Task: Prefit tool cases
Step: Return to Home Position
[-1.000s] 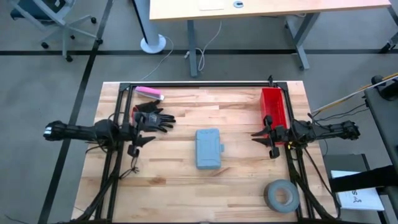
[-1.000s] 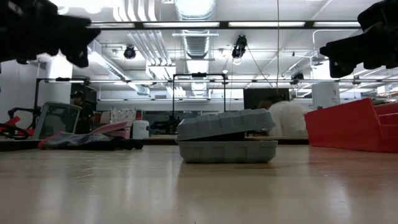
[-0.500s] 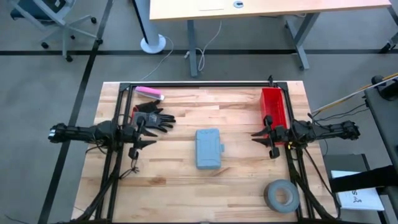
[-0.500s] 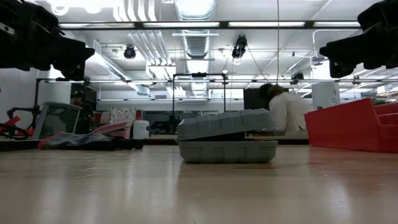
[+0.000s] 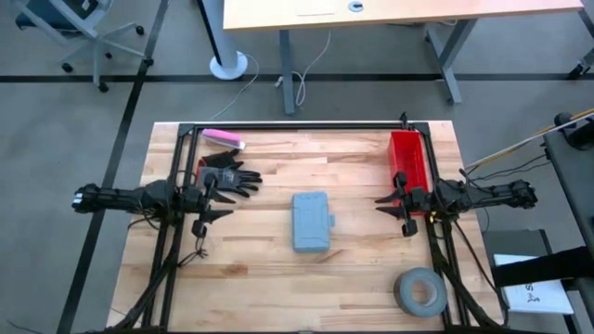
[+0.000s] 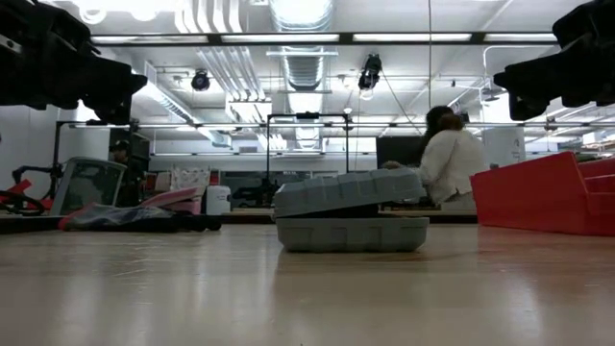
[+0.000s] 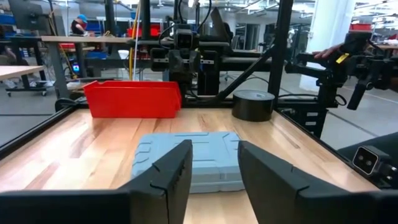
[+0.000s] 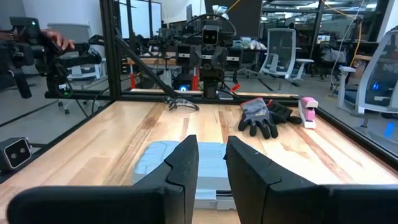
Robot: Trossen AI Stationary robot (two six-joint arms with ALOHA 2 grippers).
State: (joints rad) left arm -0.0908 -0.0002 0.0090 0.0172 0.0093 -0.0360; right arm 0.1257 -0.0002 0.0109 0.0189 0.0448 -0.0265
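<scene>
Wooden desk [image 5: 278,269], workshop behind: tool case [image 5: 312,221] lying at centre.
Left hand [image 5: 218,197] and right hand [image 5: 390,204] are hovering at opposite edges, fingers parted, empty. Its lid [image 6: 346,187] is sitting tilted, one side gaping; likely unlatched, it could spring open when moved.

Case [image 5: 312,221] interior: lay hidden under its lid, ahead of both jaws
Near edge: sat behind left gripper [image 7: 216,152]

Wooden table [image 5: 269,278], case [image 5: 312,221], bin [image 5: 406,158], tape [image 5: 405,295], seemingly gloves [image 5: 230,176]

No legible text, seemingly, anywhere.
</scene>
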